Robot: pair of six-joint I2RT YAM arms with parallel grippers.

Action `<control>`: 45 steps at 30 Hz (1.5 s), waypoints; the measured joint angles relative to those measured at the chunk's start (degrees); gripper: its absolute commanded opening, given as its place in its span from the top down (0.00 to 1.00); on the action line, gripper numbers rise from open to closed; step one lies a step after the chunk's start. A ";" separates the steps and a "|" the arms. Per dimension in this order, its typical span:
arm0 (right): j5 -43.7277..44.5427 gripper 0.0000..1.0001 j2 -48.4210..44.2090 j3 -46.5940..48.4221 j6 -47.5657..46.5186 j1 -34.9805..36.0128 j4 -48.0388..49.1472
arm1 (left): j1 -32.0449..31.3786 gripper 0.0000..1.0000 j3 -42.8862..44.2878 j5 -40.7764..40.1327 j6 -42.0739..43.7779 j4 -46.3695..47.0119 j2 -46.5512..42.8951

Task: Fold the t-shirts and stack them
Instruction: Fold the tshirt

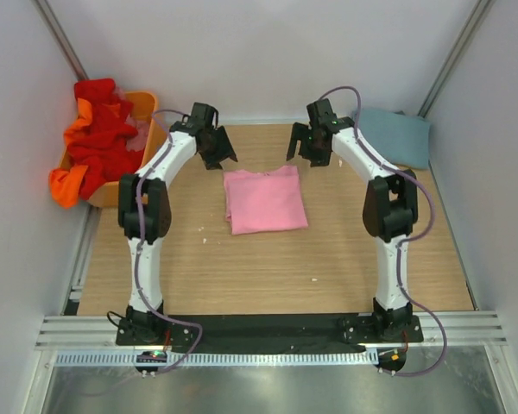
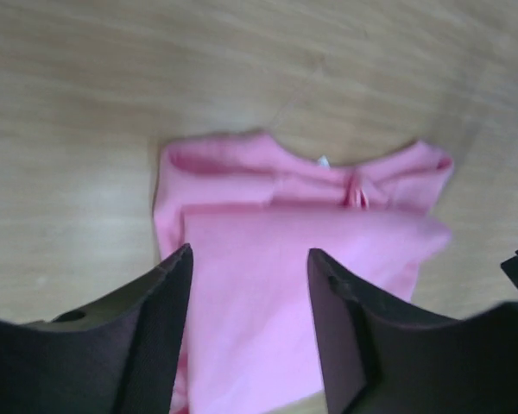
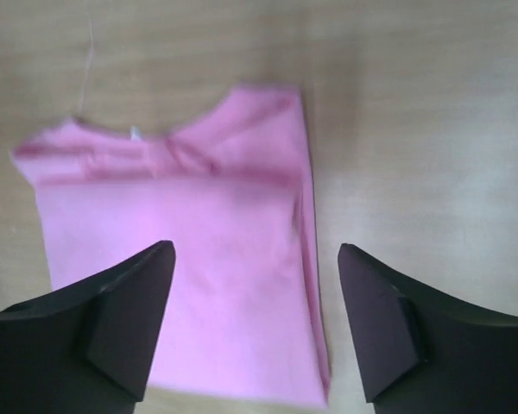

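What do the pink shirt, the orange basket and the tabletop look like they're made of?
Pink t-shirt: soft knit cloth, probably cotton, matte; it lies in limp folds with a stitched collar.
Orange basket: seemingly rigid plastic, smooth with a slight sheen; its wall stands straight.
Table: wood or wood-look laminate, matte; pale grain lines show, though which of the two cannot be told.

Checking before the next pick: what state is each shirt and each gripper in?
pink t-shirt: folded, flat on the table.
grey-blue t-shirt: folded, far right corner.
red t-shirts: unfolded, heaped in the basket.
orange t-shirt: unfolded, draped over the basket's edge.
left gripper: open, empty.
right gripper: open, empty.
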 measured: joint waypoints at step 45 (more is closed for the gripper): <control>-17.94 0.99 6.43 -7.96 -2.75 -3.91 14.84 | -1.11 0.47 -28.39 2.56 1.46 7.06 -16.57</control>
